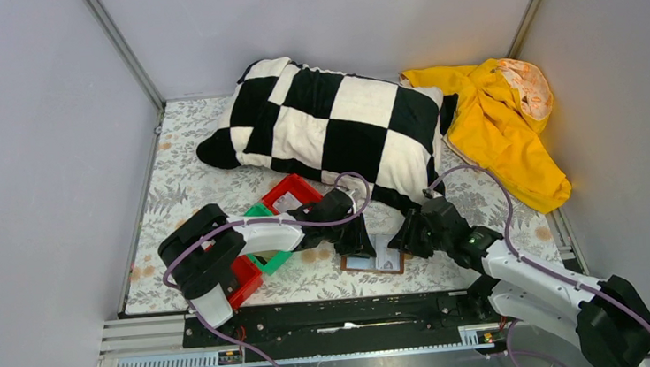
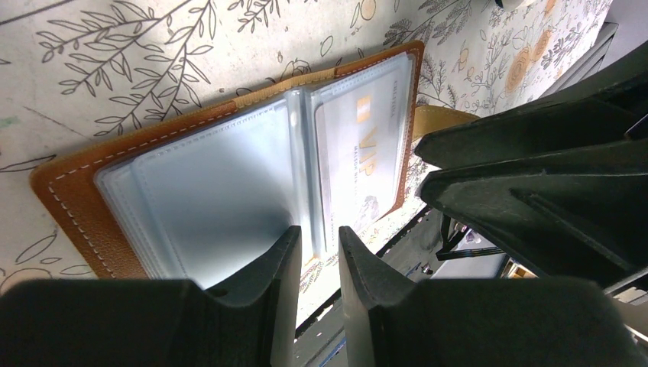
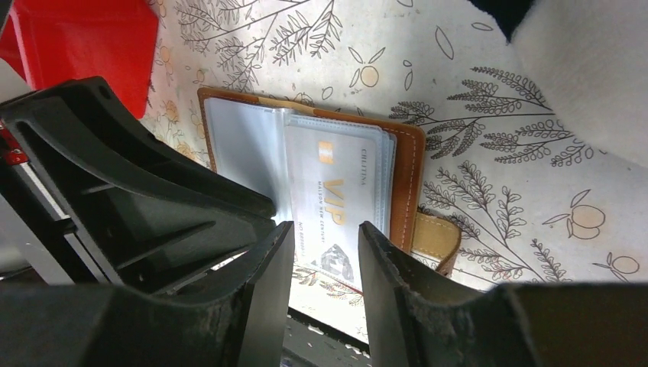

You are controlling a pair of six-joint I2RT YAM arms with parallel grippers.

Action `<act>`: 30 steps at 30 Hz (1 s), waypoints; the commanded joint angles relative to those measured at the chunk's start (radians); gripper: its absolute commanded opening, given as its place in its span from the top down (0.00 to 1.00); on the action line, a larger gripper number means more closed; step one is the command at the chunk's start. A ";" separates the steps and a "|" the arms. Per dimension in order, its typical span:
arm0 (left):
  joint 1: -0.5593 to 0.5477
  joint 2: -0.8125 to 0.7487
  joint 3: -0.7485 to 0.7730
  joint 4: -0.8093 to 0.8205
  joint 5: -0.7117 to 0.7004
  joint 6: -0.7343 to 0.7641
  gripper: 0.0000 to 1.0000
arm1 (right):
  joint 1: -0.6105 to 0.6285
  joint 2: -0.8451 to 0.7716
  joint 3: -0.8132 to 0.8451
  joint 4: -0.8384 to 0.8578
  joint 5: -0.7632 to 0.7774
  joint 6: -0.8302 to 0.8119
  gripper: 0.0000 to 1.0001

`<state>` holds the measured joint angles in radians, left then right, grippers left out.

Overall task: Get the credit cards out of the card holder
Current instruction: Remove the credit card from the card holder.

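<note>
The card holder (image 1: 374,257) lies open on the floral tabletop (image 1: 187,188) near its front edge, between both claws, with a VIP card (image 3: 341,197) in one clear sleeve. The left claw (image 2: 318,238) hangs at the spine, narrowly spread. The right claw (image 3: 322,233), spread wider, hangs over the card's near end and grips nothing.

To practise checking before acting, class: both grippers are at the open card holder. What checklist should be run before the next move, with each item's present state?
1. Card holder lies open, sleeves up: ok.
2. VIP card visible in its clear sleeve, not yet out: ok.
3. Right gripper open, card's near end between its fingers: ok.
4. Left gripper pinning the holder: cannot tell; jaws narrowly apart at the fold.
5. Blank sleeve holds another card: cannot tell, glare.
</note>
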<state>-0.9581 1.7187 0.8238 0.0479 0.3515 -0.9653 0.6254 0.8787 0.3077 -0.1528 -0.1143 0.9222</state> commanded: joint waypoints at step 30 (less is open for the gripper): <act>0.004 -0.007 0.014 0.021 0.010 0.024 0.71 | -0.004 0.078 0.014 0.056 -0.029 -0.030 0.56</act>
<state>-0.9573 1.7187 0.8238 0.0471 0.3527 -0.9592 0.6254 0.9581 0.3092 -0.1104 -0.1429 0.9073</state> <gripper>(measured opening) 0.287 0.437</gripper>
